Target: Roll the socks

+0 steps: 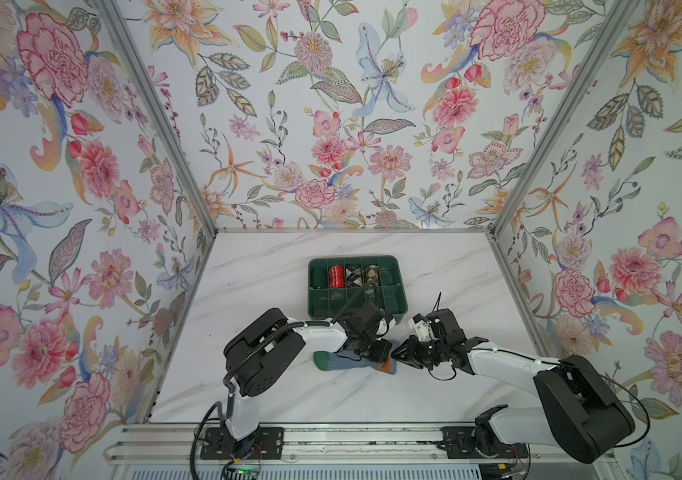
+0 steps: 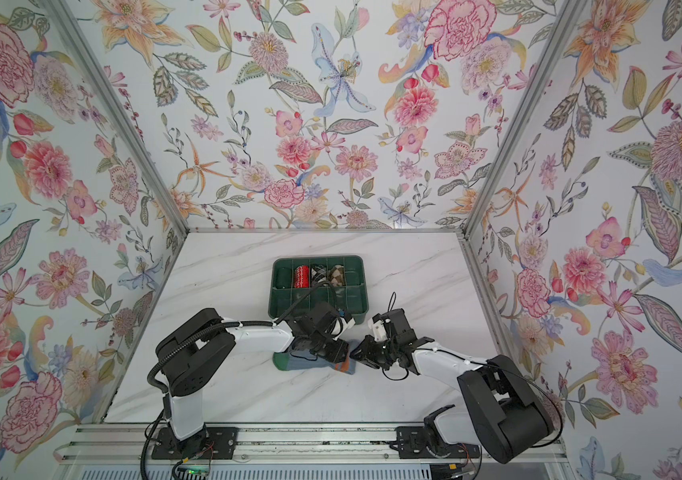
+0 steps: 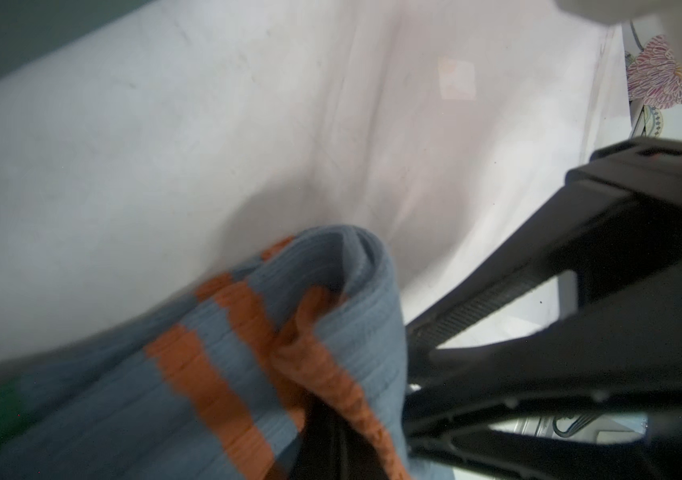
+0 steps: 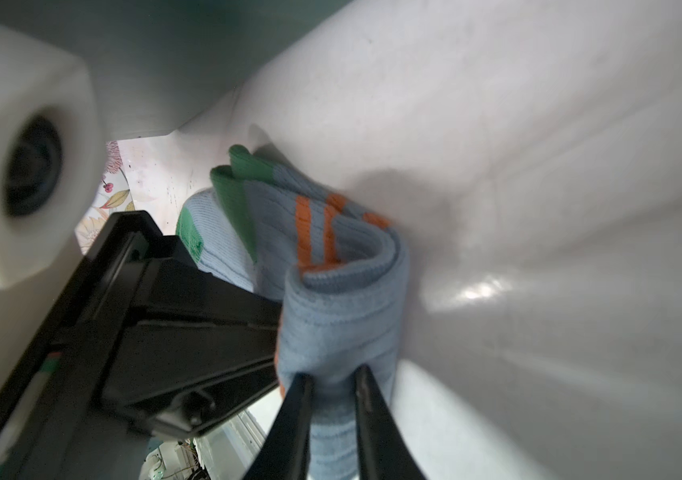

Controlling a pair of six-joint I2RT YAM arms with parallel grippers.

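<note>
Right wrist view shows the right gripper [image 4: 333, 374] pinching a fold of the socks [image 4: 343, 316], with grey-blue ribbed fabric bunched between its two narrow fingers. The left gripper [image 1: 382, 353] is clenched on the orange-cuff end of the same pair, where the fabric doubles over at its tip in the left wrist view. In both top views the socks lie on the marble worktop [image 1: 289, 395] near its middle, between the green tray [image 1: 351, 258] and the front edge. Their green toe points toward the left edge, and the two grippers meet almost tip to tip at the cuff end.
</note>
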